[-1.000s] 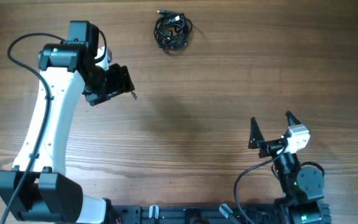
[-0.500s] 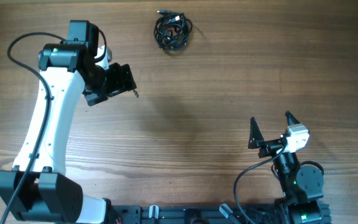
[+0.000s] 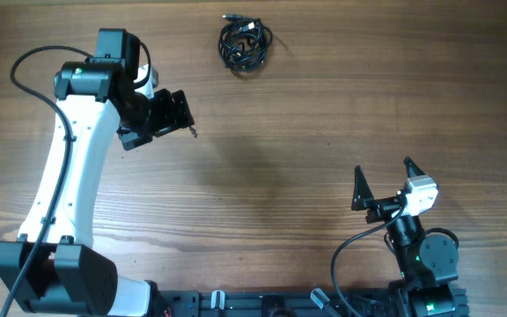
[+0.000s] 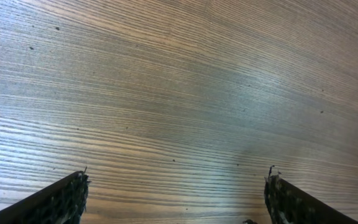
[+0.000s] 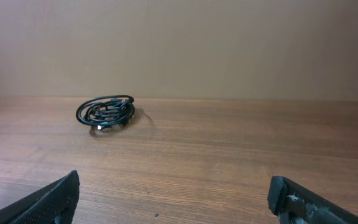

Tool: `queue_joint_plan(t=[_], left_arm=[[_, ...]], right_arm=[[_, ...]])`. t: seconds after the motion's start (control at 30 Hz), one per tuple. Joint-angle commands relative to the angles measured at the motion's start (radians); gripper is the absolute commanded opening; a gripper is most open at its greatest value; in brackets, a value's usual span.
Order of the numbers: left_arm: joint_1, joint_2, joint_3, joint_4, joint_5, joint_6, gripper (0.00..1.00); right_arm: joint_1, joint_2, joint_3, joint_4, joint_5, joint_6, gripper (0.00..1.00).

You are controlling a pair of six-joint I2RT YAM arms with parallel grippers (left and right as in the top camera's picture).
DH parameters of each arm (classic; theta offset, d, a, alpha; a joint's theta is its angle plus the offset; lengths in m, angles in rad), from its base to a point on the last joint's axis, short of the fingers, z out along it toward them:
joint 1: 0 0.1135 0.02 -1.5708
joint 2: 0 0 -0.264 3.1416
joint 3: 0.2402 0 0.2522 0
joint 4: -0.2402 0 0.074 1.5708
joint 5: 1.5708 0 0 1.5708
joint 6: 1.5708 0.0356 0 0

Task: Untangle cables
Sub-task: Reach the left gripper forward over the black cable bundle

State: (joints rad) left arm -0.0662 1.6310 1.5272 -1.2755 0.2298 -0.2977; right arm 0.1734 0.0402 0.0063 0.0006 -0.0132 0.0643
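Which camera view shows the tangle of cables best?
The overhead view: the cables lie whole and unobstructed, seen from above, with single loops visible. The right wrist view shows the cables far off and side-on, as a flattened coil. The left wrist view does not show them.

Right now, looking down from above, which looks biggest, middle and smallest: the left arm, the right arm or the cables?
1. left arm, stretched out long.
2. right arm, bunched up, so it looks shorter.
3. cables, one little tangle.
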Motion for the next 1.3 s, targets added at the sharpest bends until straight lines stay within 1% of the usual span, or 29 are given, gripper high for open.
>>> queue_joint_plan(t=[0.0, 0.47, 0.57, 0.8, 0.83, 0.87, 0.9, 0.93, 1.07, 1.17, 1.2, 1.27], left_arm=[[-0.004, 0.0, 0.011, 0.003, -0.003, 0.005, 0.93], [-0.004, 0.0, 0.011, 0.003, -0.003, 0.005, 0.95], [-0.004, 0.0, 0.011, 0.003, -0.003, 0.005, 1.0], [-0.004, 0.0, 0.011, 0.006, -0.003, 0.005, 1.0], [-0.004, 0.0, 0.011, 0.012, -0.003, -0.003, 0.83], [-0.004, 0.0, 0.011, 0.011, -0.003, -0.006, 0.55], [-0.004, 0.0, 0.011, 0.006, -0.003, -0.006, 0.11], [-0.004, 0.0, 0.011, -0.003, -0.003, -0.006, 0.04], [-0.006, 0.0, 0.011, 0.021, -0.003, -0.014, 0.04], [-0.023, 0.001, 0.011, 0.097, -0.003, -0.081, 0.04], [-0.031, 0.001, 0.011, 0.135, -0.003, -0.081, 0.09], [-0.051, 0.002, 0.011, 0.17, -0.003, -0.081, 0.27]], right_arm=[[-0.003, 0.004, -0.001, 0.006, 0.02, 0.015, 1.0], [-0.003, 0.004, -0.001, 0.006, 0.02, 0.014, 1.0], [-0.003, 0.004, -0.001, 0.006, 0.02, 0.015, 1.0], [-0.003, 0.004, -0.001, 0.006, 0.02, 0.015, 1.0], [-0.003, 0.004, -0.001, 0.006, 0.02, 0.014, 1.0], [-0.003, 0.004, -0.001, 0.006, 0.02, 0.014, 1.0], [-0.003, 0.004, -0.001, 0.006, 0.02, 0.015, 1.0], [-0.003, 0.004, -0.001, 0.006, 0.02, 0.014, 1.0], [-0.003, 0.004, -0.001, 0.006, 0.02, 0.014, 1.0], [-0.003, 0.004, -0.001, 0.006, 0.02, 0.014, 1.0], [-0.003, 0.004, -0.001, 0.006, 0.02, 0.014, 1.0], [-0.003, 0.004, -0.001, 0.006, 0.02, 0.014, 1.0]])
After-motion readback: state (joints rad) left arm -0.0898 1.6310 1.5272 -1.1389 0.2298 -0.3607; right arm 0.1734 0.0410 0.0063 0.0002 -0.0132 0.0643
